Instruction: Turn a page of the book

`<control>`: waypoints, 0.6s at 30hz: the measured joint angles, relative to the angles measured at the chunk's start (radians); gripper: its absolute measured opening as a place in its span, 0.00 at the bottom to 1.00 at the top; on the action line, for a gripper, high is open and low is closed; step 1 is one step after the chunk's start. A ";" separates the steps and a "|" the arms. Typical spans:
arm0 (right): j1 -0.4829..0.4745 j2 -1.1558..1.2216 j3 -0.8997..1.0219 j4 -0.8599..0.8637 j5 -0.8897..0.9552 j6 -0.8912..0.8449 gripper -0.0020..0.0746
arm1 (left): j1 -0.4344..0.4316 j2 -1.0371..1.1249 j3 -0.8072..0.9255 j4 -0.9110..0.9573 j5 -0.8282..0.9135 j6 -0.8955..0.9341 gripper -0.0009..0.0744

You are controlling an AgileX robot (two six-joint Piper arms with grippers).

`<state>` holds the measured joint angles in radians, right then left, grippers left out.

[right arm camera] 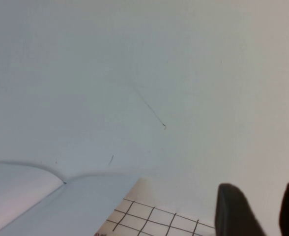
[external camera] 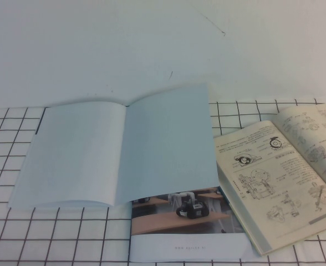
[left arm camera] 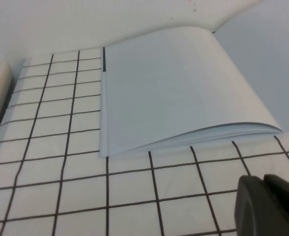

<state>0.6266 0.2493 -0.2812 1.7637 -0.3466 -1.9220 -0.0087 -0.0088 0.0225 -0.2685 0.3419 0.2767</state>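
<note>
The book (external camera: pixel 118 152) lies open on the tabletop (external camera: pixel 69 233), left of centre in the high view, both showing faces plain pale blue-white. Spine fold runs roughly 12 to 6 o'clock, tilted slightly. The page (external camera: pixel 171 147) is the right-hand leaf; it lies flat, its near edge over a booklet (external camera: pixel 188 227). Left leaf stack bows up a little at its near edge, thin leaves fanned there; the left wrist view shows the same curl (left arm camera: pixel 203 135).

The booklet sits at 5 o'clock from the book, partly under the page, showing a black robot on wood and a white strip with small print. At 3 o'clock from the book lies a manual (external camera: pixel 285 177), open, yellowish paper, black line drawings, touching or just beside the booklet's right edge; cannot tell which.

The tabletop carries a white cloth with a black grid; beyond the book at 12 o'clock is a plain white wall with a few small dark marks.

Left hand (left arm camera: pixel 270 206): seen only in the left wrist view, dark fingers at the frame's corner, above the grid near the book's left leaf, touching nothing. Only a thin seam shows between the fingers; together.

Right hand (right arm camera: pixel 259 210): seen only in the right wrist view, two dark fingers (right arm camera: pixel 233 211) with a clear gap, apart, holding nothing, high above the table, facing the plain white wall beyond the book.
</note>
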 joint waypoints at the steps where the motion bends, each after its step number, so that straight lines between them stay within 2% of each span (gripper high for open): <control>1: 0.000 0.000 0.000 0.000 0.000 0.000 0.31 | 0.000 0.000 0.000 -0.001 0.000 -0.028 0.01; 8: 0.000 0.000 0.000 0.000 0.000 0.000 0.31 | 0.000 0.000 0.000 -0.005 0.000 -0.252 0.01; 18: 0.000 0.000 0.000 0.002 0.000 0.000 0.31 | 0.000 0.000 0.000 -0.005 0.000 -0.270 0.01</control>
<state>0.6266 0.2493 -0.2812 1.7655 -0.3466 -1.9220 -0.0087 -0.0088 0.0225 -0.2736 0.3419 0.0066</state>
